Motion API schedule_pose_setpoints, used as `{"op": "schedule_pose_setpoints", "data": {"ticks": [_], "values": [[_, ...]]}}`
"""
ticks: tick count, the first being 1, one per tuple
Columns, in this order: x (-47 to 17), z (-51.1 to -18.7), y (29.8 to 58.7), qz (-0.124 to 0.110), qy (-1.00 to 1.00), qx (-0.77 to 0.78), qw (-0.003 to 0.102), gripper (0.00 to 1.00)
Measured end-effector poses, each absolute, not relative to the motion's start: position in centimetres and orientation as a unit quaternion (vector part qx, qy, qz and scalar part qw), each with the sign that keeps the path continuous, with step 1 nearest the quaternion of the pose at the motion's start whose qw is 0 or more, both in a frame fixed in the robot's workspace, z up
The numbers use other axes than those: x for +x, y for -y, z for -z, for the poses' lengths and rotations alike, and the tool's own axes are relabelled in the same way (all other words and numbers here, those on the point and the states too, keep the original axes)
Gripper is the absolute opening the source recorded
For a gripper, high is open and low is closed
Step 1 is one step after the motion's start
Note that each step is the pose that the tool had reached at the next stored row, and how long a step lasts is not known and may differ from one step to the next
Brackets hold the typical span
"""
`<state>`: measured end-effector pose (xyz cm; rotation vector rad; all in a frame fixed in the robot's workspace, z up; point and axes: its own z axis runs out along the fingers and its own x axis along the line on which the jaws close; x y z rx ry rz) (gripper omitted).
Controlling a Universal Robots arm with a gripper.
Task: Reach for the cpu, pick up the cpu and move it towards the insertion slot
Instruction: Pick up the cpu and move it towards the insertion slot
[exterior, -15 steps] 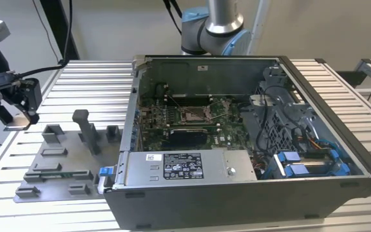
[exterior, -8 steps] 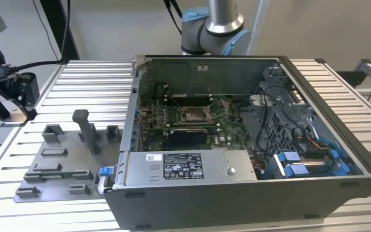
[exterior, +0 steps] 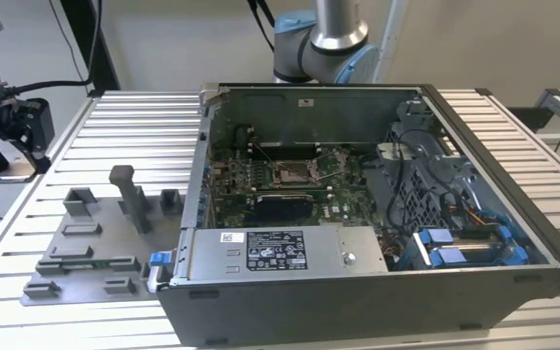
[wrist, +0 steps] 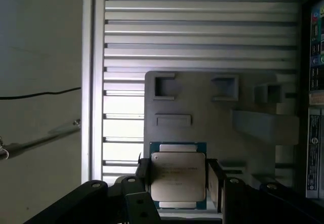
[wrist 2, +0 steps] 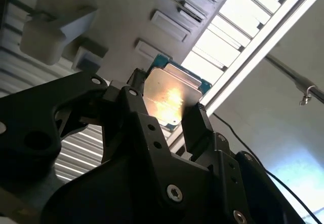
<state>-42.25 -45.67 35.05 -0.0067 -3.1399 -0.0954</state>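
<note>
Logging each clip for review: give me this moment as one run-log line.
gripper: shut on cpu | cpu: held clear of grey fixture plate | insertion slot: inside open case, far from cpu

Silvery square cpu (wrist: 178, 176) gripped by tool (wrist 2: 165, 108), shiny-framed insertion slot (exterior: 294, 173), dark centre

Tabletop (exterior: 114, 117): silver metal slats with dark gaps between them, running across from the exterior view's left to its right. The same slats show in both wrist views (wrist: 202, 31) (wrist 2: 238, 26).

Grey fixture plate (exterior: 95, 251) lies flat on the slats, near side, on the exterior view's left. It bears raised grey blocks (exterior: 81, 198) and one tall upright post (exterior: 129, 193).

Open computer case (exterior: 358, 292) stands directly on the slats just right of the plate, interior facing up. Cannot tell whether plate and case touch.
</note>
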Motion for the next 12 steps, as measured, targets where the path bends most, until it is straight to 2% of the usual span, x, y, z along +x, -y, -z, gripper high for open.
{"op": "schedule_pose_setpoints", "data": {"ticks": [12], "values": [[-42.2,-37.0,45.7,0.03,1.0,-0.002,0.0,0.0]]}}
